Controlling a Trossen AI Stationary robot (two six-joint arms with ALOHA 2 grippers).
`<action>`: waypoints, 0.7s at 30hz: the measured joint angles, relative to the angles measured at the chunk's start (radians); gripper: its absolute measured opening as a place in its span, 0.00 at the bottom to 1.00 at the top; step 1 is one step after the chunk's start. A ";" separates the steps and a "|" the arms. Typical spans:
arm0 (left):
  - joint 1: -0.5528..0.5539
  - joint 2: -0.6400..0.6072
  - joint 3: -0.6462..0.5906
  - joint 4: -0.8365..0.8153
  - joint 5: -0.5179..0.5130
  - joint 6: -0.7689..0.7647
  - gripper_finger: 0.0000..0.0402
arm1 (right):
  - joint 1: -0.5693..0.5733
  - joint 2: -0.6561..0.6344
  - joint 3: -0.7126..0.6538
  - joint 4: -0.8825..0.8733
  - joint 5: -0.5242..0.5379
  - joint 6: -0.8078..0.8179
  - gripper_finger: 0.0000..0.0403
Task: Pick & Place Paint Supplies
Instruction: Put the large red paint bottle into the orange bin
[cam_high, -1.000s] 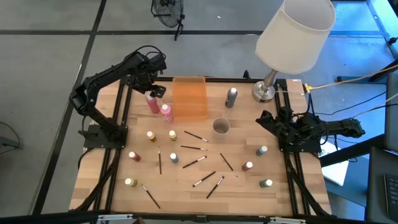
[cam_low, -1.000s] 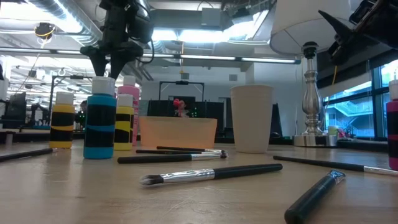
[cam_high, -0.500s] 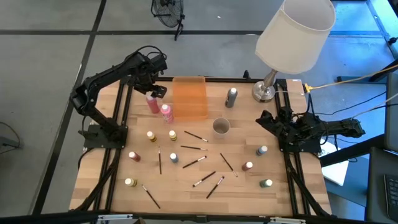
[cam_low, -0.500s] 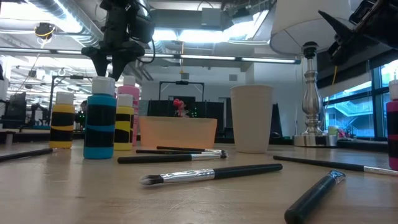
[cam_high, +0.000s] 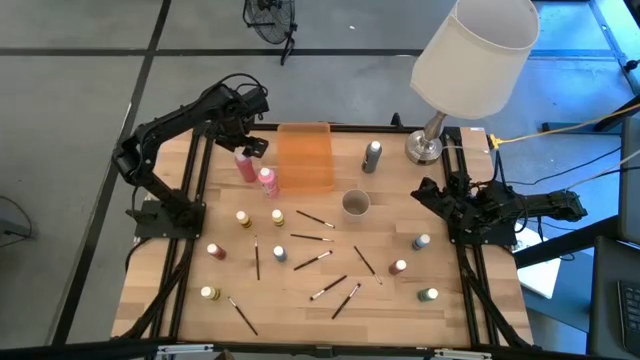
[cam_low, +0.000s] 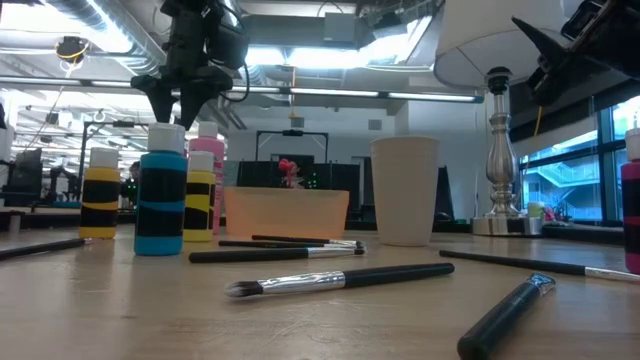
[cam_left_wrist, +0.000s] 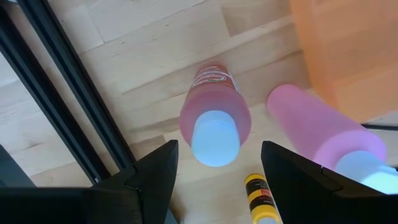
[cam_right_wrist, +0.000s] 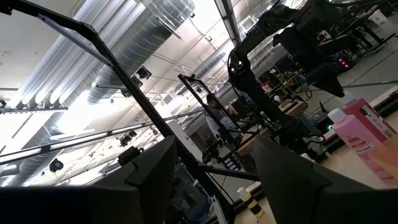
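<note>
Left hand (cam_high: 246, 143): hovers above the far left part of the table (cam_high: 300, 300), directly over a pink bottle (cam_high: 245, 165); its fingers (cam_left_wrist: 155, 174) are about half open with the bottle's white cap showing between them, nothing pinched.
Pink bottle: stands upright just beside the orange tray (cam_high: 304, 157), on its left.
Second pink bottle (cam_high: 267, 180): stands just beside the first, nearer the table's front, close to the tray's left edge.
Right hand (cam_high: 428, 192): is held high at the table's right edge near the lamp base (cam_high: 424, 149), raised off the surface and pointing across the table; fingers (cam_right_wrist: 155, 174) parted, gripping nothing.
Grey bottle (cam_high: 372, 156): upright between the tray and the lamp base.
Grey cup (cam_high: 355, 205): near the middle of the table, in front of the tray.
Yellow bottles (cam_high: 243, 218): two stand side by side in front of the pink pair; a third sits near the front left corner.
Red bottles (cam_high: 215, 251): one on the left side, another on the right near the front.
Blue bottles (cam_high: 280, 253): one among the brushes mid-table, one (cam_high: 421, 242) on the right.
Green bottle (cam_high: 428, 295): near the front right corner.
Paintbrushes (cam_high: 330, 286): several lie scattered flat across the middle and front of the table, apart from both hands.
Lamp shade (cam_high: 474, 55): large and white, hanging over the far right corner.
</note>
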 joint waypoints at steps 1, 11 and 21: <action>0.000 0.000 0.000 0.000 0.000 0.000 0.57 | 0.000 0.000 0.000 0.000 0.000 0.000 0.55; 0.000 0.000 0.000 0.000 0.000 0.003 0.57 | 0.000 0.000 0.000 0.000 0.000 0.000 0.55; 0.000 0.000 -0.001 0.014 -0.001 0.014 0.57 | 0.000 0.000 0.000 0.000 0.000 0.000 0.55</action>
